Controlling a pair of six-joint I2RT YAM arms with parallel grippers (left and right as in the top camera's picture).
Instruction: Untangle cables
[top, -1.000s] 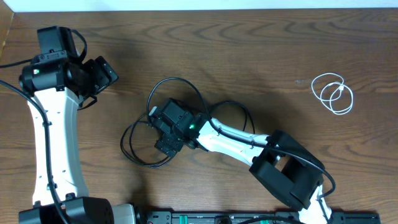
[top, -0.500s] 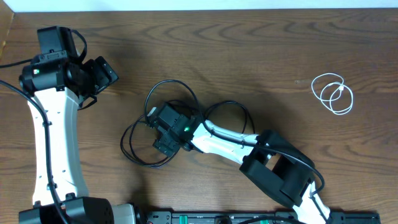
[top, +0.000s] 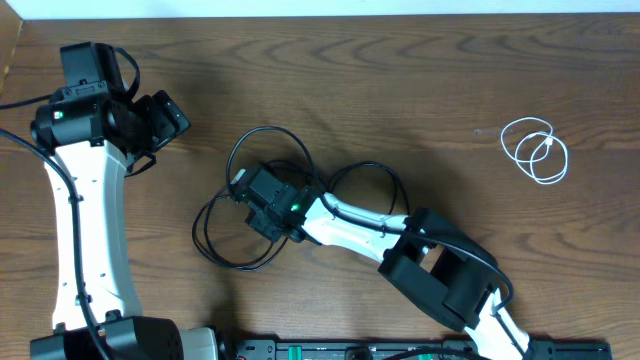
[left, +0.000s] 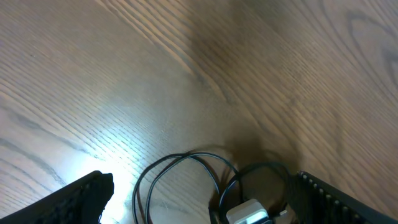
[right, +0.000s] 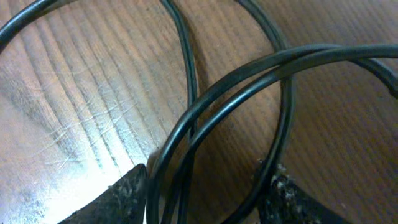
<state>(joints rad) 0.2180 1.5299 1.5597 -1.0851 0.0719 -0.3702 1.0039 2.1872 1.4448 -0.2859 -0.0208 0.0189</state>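
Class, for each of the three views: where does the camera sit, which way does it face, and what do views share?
Overhead: above the table, facing straight down; left arm, right arm, black cable, white cable.
Left wrist: on the left gripper, angled down at wood and black loops; open fingertips in the bottom corners.
Right wrist: on the right gripper, close above black strands lying between its fingers.
Shared: all three show the black cable.

White arm links (top: 95, 250), black joint housings (top: 445, 280), thick black wires (top: 72, 200), small green lights (top: 297, 209).
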